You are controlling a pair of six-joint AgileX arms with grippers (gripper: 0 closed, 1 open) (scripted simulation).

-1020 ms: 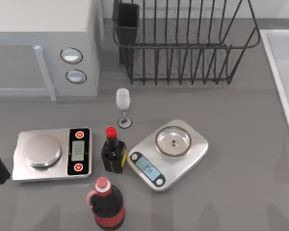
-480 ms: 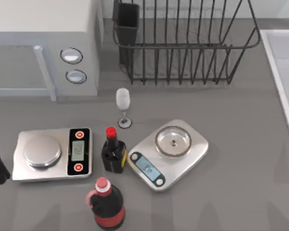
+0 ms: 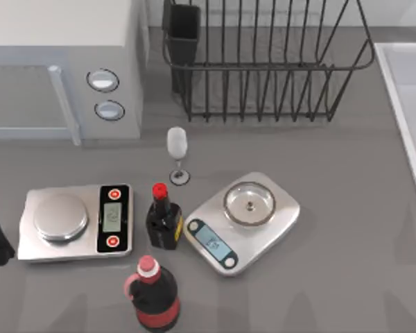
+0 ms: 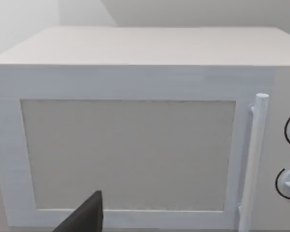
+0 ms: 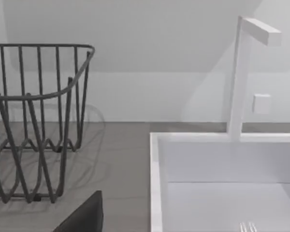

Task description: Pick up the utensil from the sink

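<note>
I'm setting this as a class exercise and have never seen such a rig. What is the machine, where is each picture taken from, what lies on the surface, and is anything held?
It is a simulated pair of AgileX robot arms at a grey counter. One picture looks down from above; the other two come from cameras on each arm's wrist.

From above you see a microwave, a black wire dish rack, a wine glass, two kitchen scales, a small dark bottle and a red-capped bottle. The sink sits at the right edge.

The left wrist camera faces the microwave. The right wrist camera faces the sink, where the fork's tines peek in, below the faucet. A dark part of each tool edges into its wrist view. Nothing is seen held.
</note>
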